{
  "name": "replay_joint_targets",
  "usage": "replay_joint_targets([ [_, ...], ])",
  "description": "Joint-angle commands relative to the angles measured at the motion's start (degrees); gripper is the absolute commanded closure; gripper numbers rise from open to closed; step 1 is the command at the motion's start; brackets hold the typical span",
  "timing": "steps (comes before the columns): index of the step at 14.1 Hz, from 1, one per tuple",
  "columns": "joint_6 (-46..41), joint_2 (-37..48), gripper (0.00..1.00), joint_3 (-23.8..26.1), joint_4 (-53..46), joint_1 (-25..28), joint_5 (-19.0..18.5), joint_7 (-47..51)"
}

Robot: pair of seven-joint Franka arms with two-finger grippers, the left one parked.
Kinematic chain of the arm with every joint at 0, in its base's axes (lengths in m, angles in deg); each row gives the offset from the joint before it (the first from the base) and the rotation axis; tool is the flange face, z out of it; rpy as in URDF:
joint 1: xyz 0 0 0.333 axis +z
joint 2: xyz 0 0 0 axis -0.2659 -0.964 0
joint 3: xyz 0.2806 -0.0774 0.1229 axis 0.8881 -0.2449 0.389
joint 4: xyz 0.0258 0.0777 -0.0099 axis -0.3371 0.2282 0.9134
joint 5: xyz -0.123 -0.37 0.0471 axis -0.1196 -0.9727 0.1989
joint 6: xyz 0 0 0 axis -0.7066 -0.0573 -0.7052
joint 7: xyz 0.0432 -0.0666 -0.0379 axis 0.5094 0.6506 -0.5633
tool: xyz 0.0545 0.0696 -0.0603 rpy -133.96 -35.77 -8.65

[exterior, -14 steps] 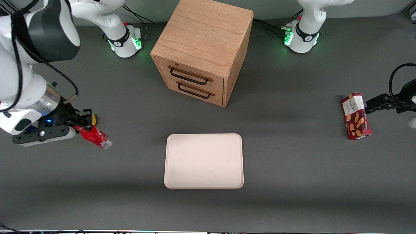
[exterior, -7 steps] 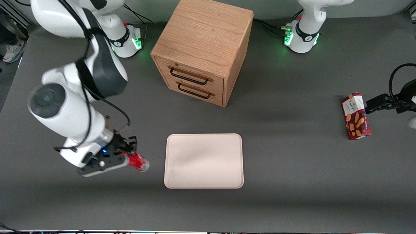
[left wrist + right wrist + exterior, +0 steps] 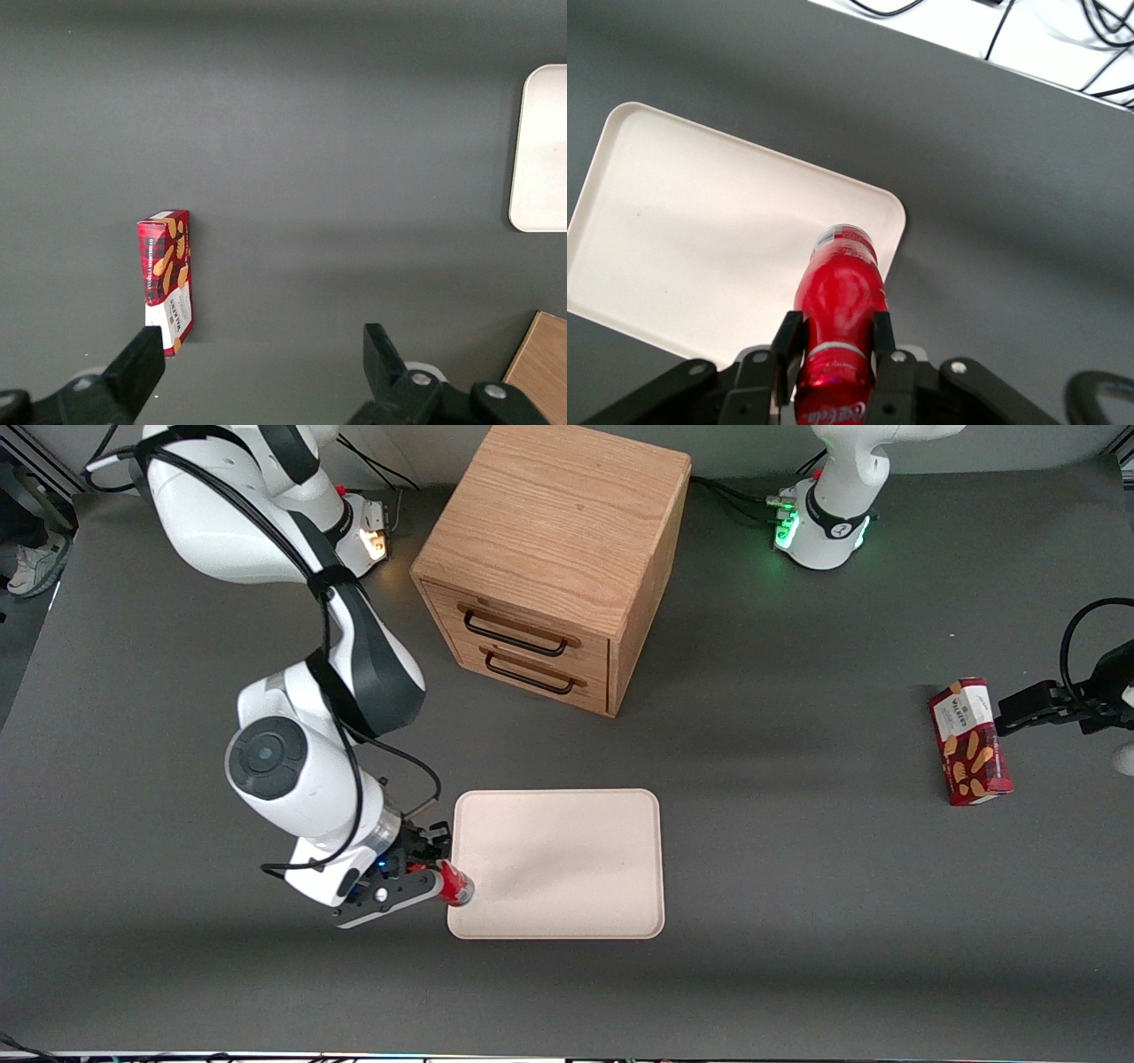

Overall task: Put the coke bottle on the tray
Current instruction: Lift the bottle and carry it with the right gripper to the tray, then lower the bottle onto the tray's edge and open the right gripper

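Small slim bright red coke bottle [image 3: 837,319] held off table, tilted, silvery base leading, over corner of large flat pale cream-pink tray [image 3: 567,841] nearest working arm and front camera. Two-finger black gripper [image 3: 431,879] clamped on bottle's upper body, well above tray rim.

Risks, judged:
- Release here: base lands on raised rim, bottle tips, rolls onto dark grey table [image 3: 797,957].
- Tilted drop: round body rolls across flat tray.
- Descent too low: fingers knock rim, shift tray.

Wooden two-drawer cabinet [image 3: 554,567], red snack box [image 3: 970,741] well apart; no collision threat.

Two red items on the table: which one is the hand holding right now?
The small slim red coke bottle, clamped in the right arm's hand above the cream-pink rectangular tray's edge. The red biscuit-picture snack box lies untouched toward the parked arm's end.
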Motion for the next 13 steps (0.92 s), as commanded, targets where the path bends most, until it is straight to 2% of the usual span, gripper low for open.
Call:
replay_joint_targets([
  [1, 1.2, -3.3, 1.00, 0.2, -3.1, 0.4, -0.4, 1.8],
  [13, 4.3, -6.9, 1.00, 0.3, -0.9, 0.8, -0.3, 5.2],
])
